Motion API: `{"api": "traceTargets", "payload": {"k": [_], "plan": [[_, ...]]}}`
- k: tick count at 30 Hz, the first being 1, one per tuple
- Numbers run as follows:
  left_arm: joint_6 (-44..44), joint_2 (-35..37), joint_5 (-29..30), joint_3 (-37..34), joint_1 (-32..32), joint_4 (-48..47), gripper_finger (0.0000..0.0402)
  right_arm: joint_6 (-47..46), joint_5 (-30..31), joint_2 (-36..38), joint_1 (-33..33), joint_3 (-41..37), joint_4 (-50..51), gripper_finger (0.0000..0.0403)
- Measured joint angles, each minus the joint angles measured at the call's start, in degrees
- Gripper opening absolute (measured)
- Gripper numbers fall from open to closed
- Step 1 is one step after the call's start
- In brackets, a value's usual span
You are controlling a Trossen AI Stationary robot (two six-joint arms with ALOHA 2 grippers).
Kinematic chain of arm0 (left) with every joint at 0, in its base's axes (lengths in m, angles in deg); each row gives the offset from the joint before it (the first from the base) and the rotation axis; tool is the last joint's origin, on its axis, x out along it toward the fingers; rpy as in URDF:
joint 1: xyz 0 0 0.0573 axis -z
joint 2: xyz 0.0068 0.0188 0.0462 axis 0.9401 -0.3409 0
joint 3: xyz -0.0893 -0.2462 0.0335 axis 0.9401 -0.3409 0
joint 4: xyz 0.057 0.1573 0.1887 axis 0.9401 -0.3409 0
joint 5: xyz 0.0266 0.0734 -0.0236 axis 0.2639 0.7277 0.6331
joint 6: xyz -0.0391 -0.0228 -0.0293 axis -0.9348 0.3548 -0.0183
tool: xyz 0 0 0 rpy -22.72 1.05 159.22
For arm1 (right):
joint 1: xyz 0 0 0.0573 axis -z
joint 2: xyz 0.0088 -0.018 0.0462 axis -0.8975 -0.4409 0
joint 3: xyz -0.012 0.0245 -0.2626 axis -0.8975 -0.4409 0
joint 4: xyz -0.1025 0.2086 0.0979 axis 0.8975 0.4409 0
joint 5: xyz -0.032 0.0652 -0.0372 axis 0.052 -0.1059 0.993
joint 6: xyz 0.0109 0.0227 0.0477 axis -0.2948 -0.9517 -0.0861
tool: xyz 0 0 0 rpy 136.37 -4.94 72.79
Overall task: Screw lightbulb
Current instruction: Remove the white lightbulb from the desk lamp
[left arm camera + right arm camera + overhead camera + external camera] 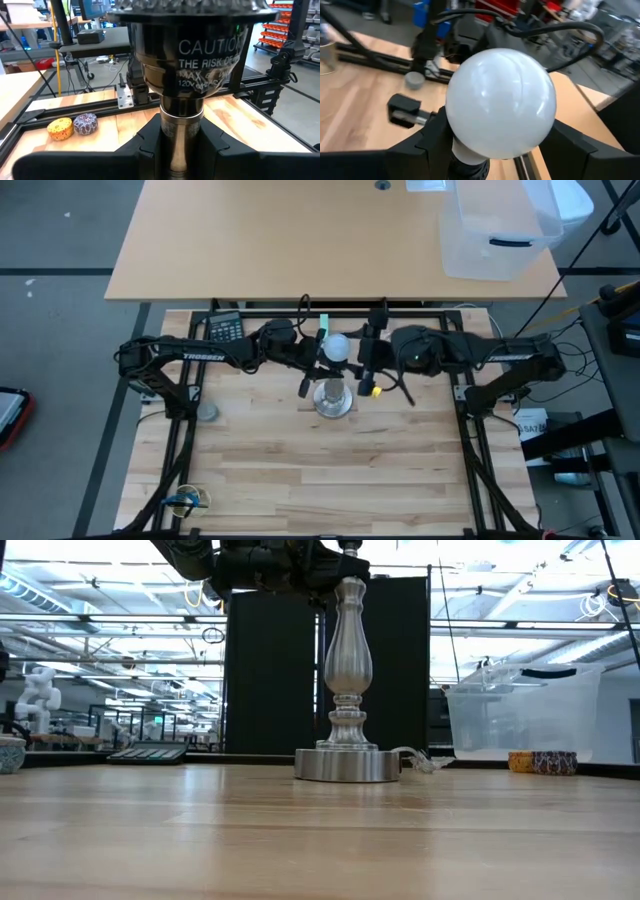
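Observation:
The silver lamp stand (pixel 331 398) stands upright on its round base (pixel 347 764) in the middle of the wooden table. My left gripper (pixel 182 150) comes from the table's left and is shut on the stand's neck, just under the black socket (pixel 190 55). The white lightbulb (pixel 336 347) sits above the stand's top, with my right gripper (pixel 495 135) shut on it, reaching in from the right. The bulb's narrow end (pixel 465 157) points down. Whether it touches the socket is hidden. My left gripper pinches the stand's thin neck (pixel 182 132) between its two fingers, right below the socket. The fingers come in nearly level from the table's left and lie across the upright stand, whose base stays on the table. My right gripper holds the lightbulb's globe by its lower sides (pixel 451 131), one finger on each side. It reaches in from the table's right, slanting slightly down. The bulb sits roughly upright, globe up, well clear of the table.
A clear plastic bin (pixel 495 230) stands on the far table at the right. A calculator (pixel 225 328) lies at the far left of the work area, and a small grey disc (pixel 207 412) lies to the left. Two small tins (pixel 72 126) sit near the right edge.

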Motion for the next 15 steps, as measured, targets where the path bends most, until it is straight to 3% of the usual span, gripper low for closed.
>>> {"api": "traceTargets", "payload": {"k": [8, 15], "plan": [[-0.22, 0.01, -2.59, 0.00, 0.00, 0.02, 0.0072, 4.92, -15.41, 1.65, 6.31, -0.11, 1.73, 0.0228], [-0.46, -0.01, -5.36, -0.07, 0.00, -0.31, 0.0072, 8.29, -25.68, 1.76, 11.62, -0.11, 1.83, 0.0182]]}}
